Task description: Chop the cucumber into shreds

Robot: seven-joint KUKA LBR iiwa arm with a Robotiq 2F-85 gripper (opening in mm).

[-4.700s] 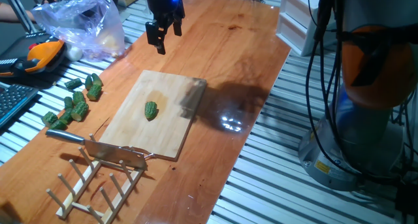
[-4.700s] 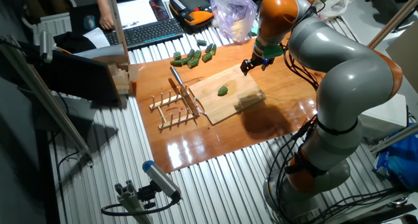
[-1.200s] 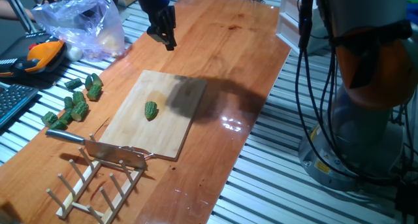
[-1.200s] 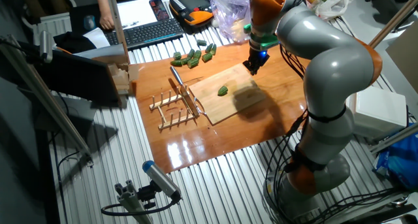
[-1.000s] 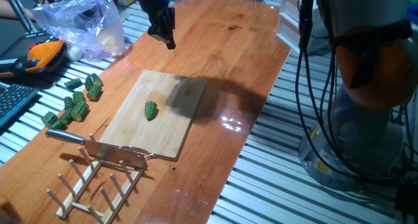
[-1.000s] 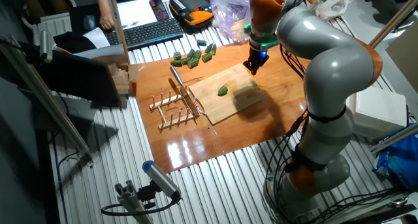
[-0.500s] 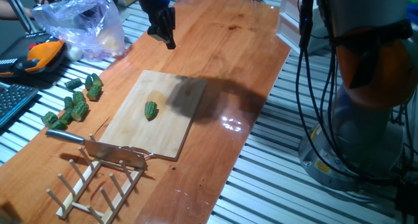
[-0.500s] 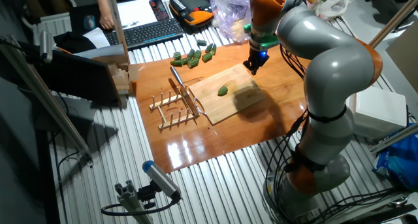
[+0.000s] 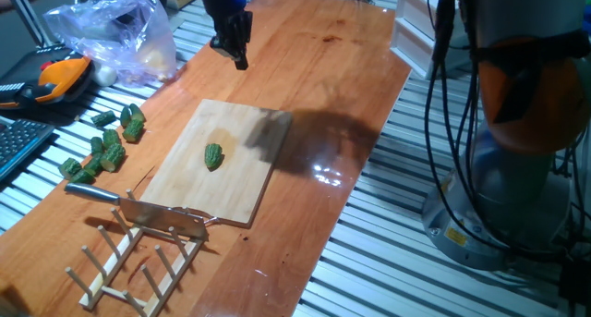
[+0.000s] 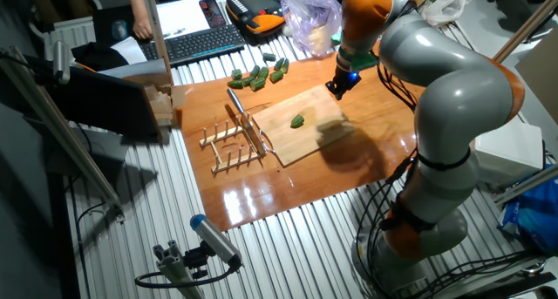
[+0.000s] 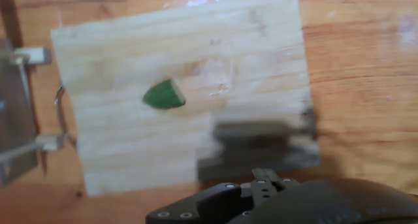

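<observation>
The cucumber (image 9: 213, 156) is a small dark green bumpy chunk lying alone near the middle of the wooden board (image 9: 205, 192). It also shows in the other fixed view, cucumber (image 10: 297, 121), and in the hand view, cucumber (image 11: 164, 95), on the pale board (image 11: 196, 54). My gripper (image 9: 238, 55) hangs above the table beyond the board's far edge, well apart from the cucumber, and holds nothing. From the other side the gripper (image 10: 338, 88) is seen edge-on, so I cannot tell how the jaws stand. No shreds are in view.
A cleaver (image 9: 138, 206) rests on a wooden rack (image 9: 129, 262) at the board's near end. Several loose dark green chunks (image 9: 106, 146) lie left of the board. A plastic bag (image 9: 115, 30) and an orange device (image 9: 55, 77) sit further back left.
Since the oldest frames the gripper has stayed in nearly the same place, and I cannot tell how its jaws stand now. In the last second the arm's posture changed a little. The cucumber has not moved.
</observation>
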